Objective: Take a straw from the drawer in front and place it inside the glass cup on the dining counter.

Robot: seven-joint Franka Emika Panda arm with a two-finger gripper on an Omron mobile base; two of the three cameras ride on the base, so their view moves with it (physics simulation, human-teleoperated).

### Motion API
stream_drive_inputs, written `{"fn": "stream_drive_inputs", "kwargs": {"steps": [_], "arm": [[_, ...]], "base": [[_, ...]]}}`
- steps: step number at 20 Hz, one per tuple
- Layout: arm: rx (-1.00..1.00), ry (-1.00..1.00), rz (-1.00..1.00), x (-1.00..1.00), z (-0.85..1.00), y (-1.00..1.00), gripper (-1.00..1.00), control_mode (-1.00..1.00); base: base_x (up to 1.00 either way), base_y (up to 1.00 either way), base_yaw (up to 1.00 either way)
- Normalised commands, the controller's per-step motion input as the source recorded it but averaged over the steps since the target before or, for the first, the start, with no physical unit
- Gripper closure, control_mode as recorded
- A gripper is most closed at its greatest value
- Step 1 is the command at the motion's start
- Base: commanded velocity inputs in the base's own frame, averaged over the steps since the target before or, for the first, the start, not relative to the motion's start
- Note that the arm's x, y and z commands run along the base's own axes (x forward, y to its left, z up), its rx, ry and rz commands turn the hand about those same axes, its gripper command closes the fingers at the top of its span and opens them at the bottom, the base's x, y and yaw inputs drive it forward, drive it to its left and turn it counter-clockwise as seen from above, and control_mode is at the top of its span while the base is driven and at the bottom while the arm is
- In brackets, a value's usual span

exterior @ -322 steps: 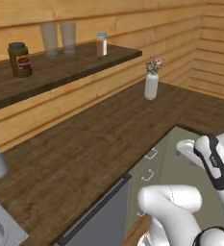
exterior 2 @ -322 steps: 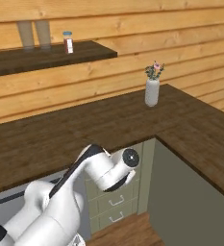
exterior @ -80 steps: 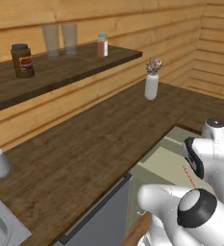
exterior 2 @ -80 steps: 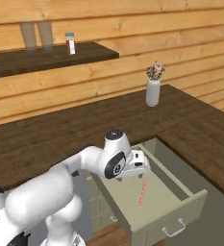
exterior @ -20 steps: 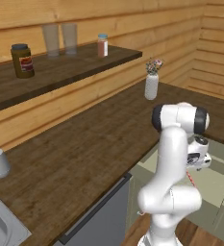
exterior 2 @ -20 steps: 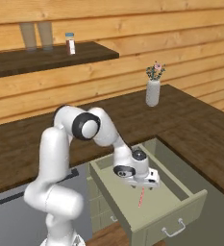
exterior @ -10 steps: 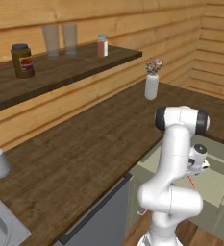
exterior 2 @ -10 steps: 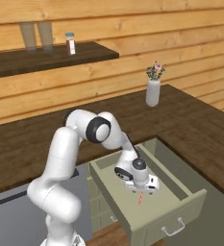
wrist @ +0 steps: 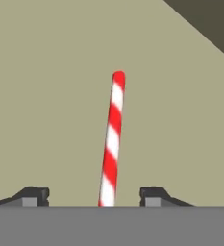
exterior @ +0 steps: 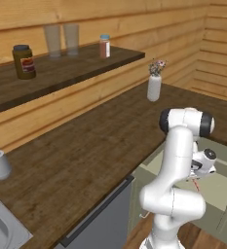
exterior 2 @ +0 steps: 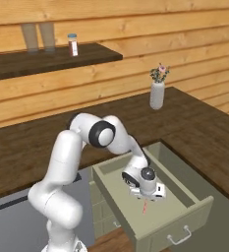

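The straw point(wrist: 111, 144), thin with red and white bands, lies on the floor of the pulled-out sage-green drawer point(exterior 2: 185, 216). My gripper point(wrist: 94, 196) points down into the drawer, open, with one dark fingertip on each side of the straw's near end and a gap on both sides. From the right base view the gripper point(exterior 2: 148, 196) hangs just over the straw point(exterior 2: 145, 206). In the left base view the hand point(exterior: 198, 176) sits low in the drawer point(exterior: 222, 187). The glass cup and the dining counter are out of view.
A white flower vase point(exterior 2: 157, 94) stands on the dark wood countertop point(exterior: 85, 155) behind the drawer. The wall shelf point(exterior: 61, 68) carries two tall glasses point(exterior: 61, 39), a brown jar point(exterior: 25, 62) and a small bottle point(exterior: 104, 46). A grey dishwasher panel point(exterior: 105, 219) is left of the drawer.
The hand has come down lower into the drawer, right over the straw, and the elbow has swung slightly. The straw and drawer have stayed put since the drawer was pulled out.
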Motion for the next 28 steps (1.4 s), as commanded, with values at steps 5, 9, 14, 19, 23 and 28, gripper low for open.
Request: {"fn": "stream_drive_inputs", "kwargs": {"steps": [5,9,14,19,23,28], "arm": [[0.0,0.0,-0.03,0.04,-0.49,-0.5,1.0,-1.0],[0.0,0.0,-0.05,0.11,-0.52,-0.47,1.0,-1.0],[0.0,-0.01,-0.1,0.03,-0.55,-0.16,1.0,-1.0],[-0.01,-0.02,-0.14,0.0,-0.54,-0.06,1.0,-1.0],[-0.01,-0.04,-0.15,0.0,-0.4,-0.02,1.0,-1.0],[0.0,-0.06,-0.15,-0.09,-0.05,-0.09,1.0,-1.0]], "base": [[0.0,0.0,0.0],[0.0,0.0,0.0],[0.0,0.0,0.0],[0.0,0.0,0.0],[0.0,0.0,0.0],[0.0,0.0,0.0]]}}
